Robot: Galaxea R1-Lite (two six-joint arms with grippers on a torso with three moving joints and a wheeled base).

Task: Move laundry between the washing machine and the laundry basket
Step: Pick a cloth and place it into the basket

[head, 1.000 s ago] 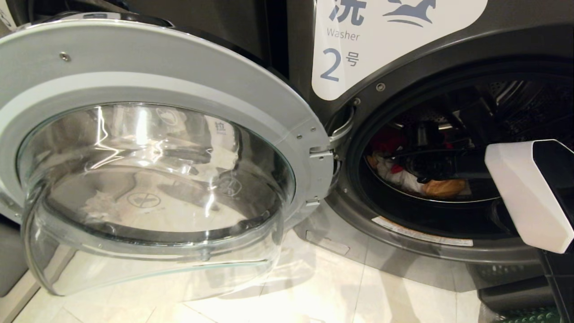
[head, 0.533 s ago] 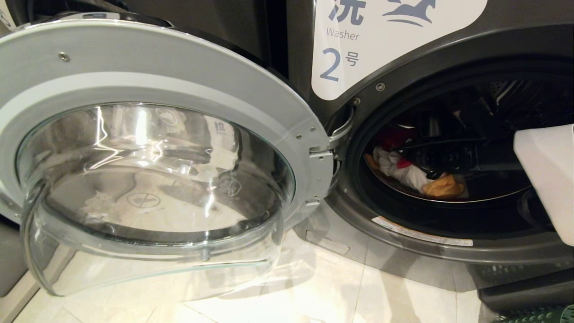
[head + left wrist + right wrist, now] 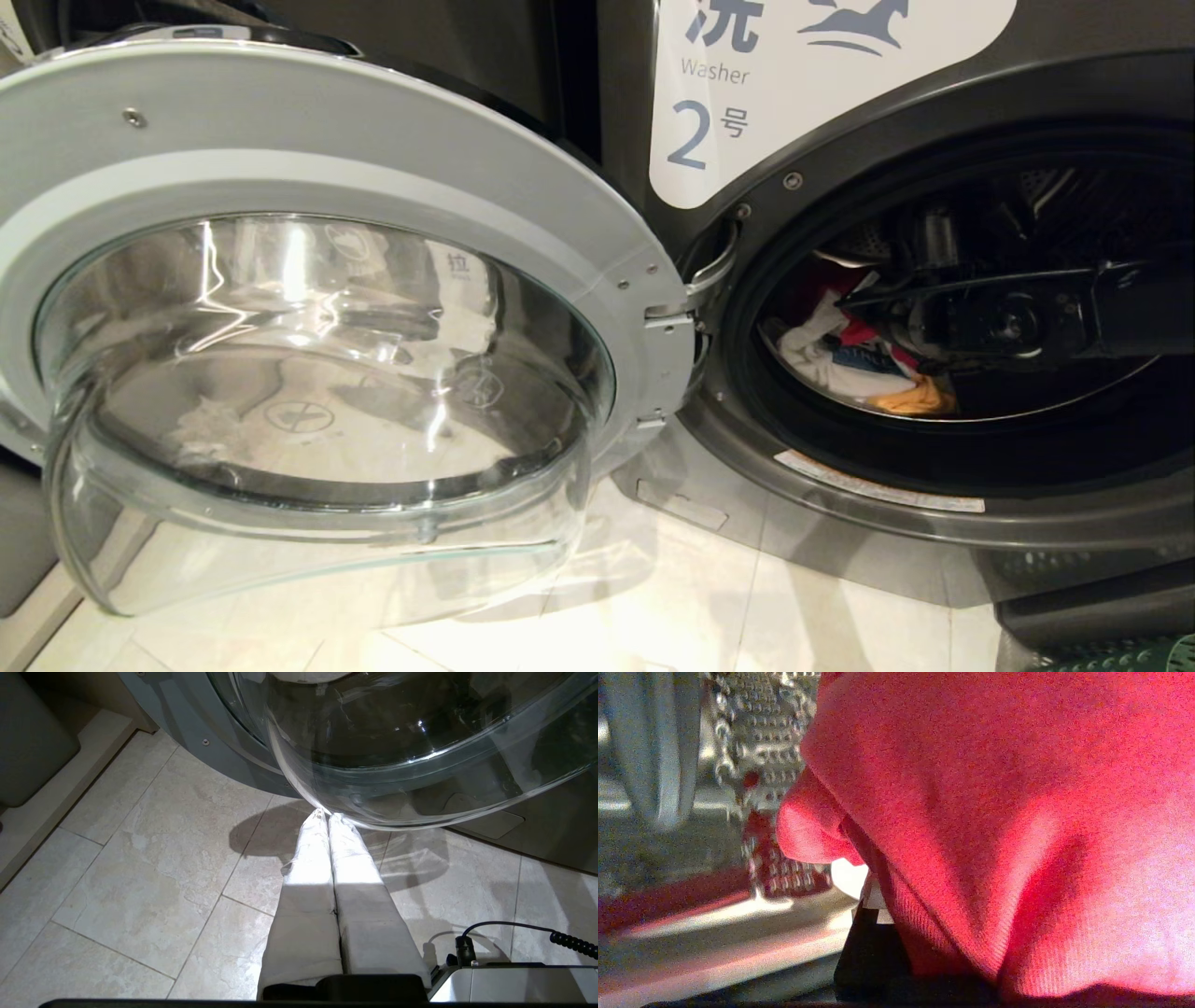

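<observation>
Several soft garments lie low in the drum at its left, among them a bright red-pink cloth [image 3: 845,329], a white one [image 3: 810,359] and an orange-yellow one [image 3: 920,399]. Your right gripper [image 3: 864,303] is deep inside the dark grey front-loading washing machine [image 3: 934,523], and from its wrist the ribbed red-pink knit [image 3: 994,826] drapes right over the fingers, so it looks clamped on that garment. Draw it out level and slowly; limp fabric will trail and may snag the perforated steel drum wall [image 3: 770,756] or drag its neighbours. Clear the door lip before lowering toward the green perforated plastic basket [image 3: 1120,655], bottom right. Your left gripper [image 3: 327,817], fingers pressed together, hangs under the open glass door [image 3: 317,373].
</observation>
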